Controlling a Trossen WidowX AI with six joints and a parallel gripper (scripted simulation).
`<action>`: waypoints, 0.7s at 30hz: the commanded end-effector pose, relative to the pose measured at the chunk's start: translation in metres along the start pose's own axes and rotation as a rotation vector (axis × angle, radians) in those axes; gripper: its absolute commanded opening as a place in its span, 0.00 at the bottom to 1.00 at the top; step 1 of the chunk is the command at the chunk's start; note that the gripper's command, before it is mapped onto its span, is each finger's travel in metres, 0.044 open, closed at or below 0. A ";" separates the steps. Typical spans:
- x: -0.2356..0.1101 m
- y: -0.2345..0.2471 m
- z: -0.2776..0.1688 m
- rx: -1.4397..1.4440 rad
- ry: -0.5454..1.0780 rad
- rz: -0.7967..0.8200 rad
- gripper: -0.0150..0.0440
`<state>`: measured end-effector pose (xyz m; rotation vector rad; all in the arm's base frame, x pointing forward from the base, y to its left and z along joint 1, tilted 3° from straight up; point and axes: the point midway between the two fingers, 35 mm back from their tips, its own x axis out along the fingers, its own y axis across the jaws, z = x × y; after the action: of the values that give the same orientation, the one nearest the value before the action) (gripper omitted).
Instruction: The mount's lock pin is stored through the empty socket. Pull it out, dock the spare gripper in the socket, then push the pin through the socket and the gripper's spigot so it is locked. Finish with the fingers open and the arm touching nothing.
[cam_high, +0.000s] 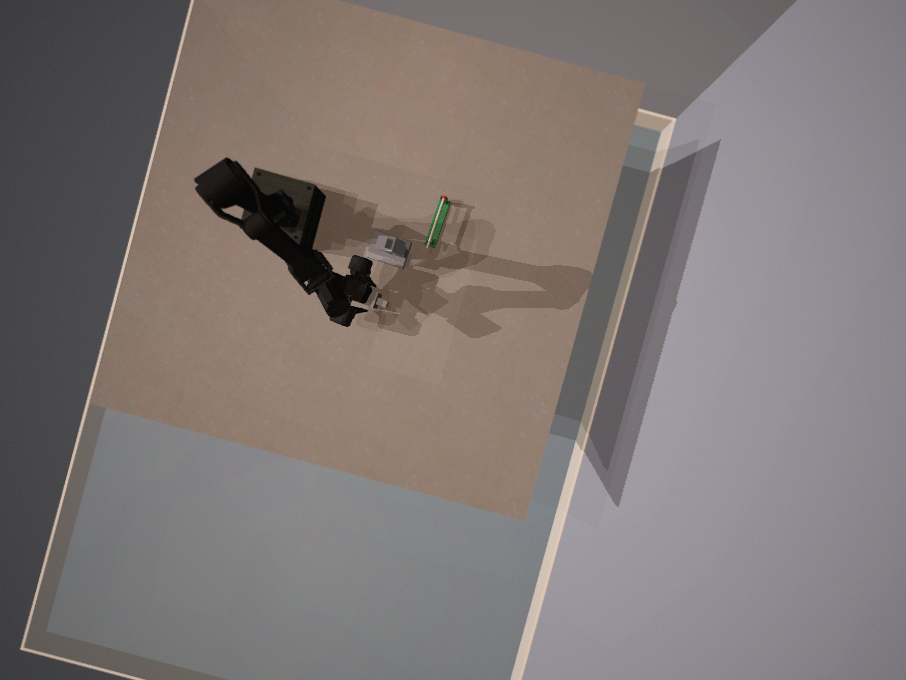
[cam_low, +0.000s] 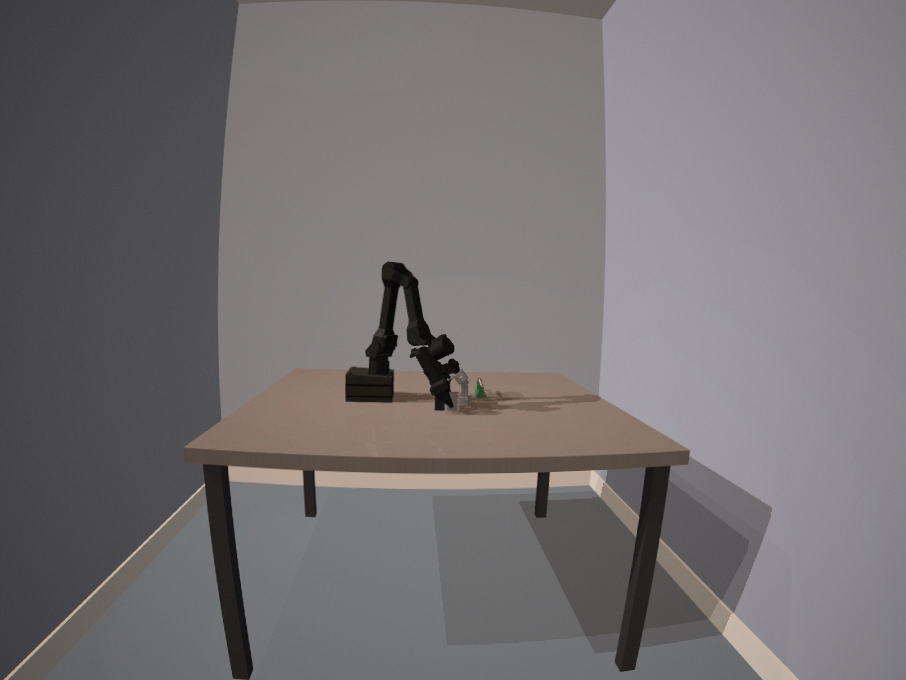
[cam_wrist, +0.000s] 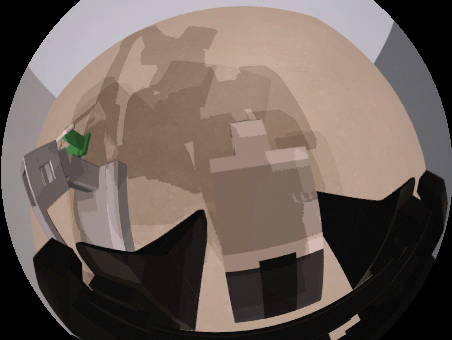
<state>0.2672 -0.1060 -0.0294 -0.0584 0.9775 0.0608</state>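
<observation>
The spare gripper (cam_high: 381, 300) (cam_low: 453, 403) (cam_wrist: 260, 210), a pale block with a narrower spigot and a dark end, rests on the table. My gripper (cam_high: 371, 298) (cam_wrist: 262, 205) is open, low over it, with one finger on each side; a narrow gap shows at the left finger, and contact at the right finger cannot be told. The grey mount (cam_high: 390, 250) (cam_wrist: 100, 215) stands beside it, left in the wrist view, with no pin seen in its socket. The cream lock pin (cam_high: 437, 221), with a red head, lies along a green cradle (cam_high: 431, 240) (cam_low: 480, 392) (cam_wrist: 77, 143).
The arm's dark base (cam_high: 285, 179) (cam_low: 369, 385) stands on the table (cam_high: 292, 365) (cam_low: 329, 439), behind the mount from the cradle. The mount is close to my left finger in the wrist view. Arm shadows fall across the table beyond the spare gripper.
</observation>
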 end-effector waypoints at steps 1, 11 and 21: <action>0.001 0.000 -0.001 0.006 0.004 0.000 0.69; 0.001 0.000 -0.001 0.006 0.004 0.000 0.48; -0.016 -0.004 0.015 0.005 0.003 -0.001 0.25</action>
<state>0.2636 -0.1047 -0.0233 -0.0388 1.0118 0.0681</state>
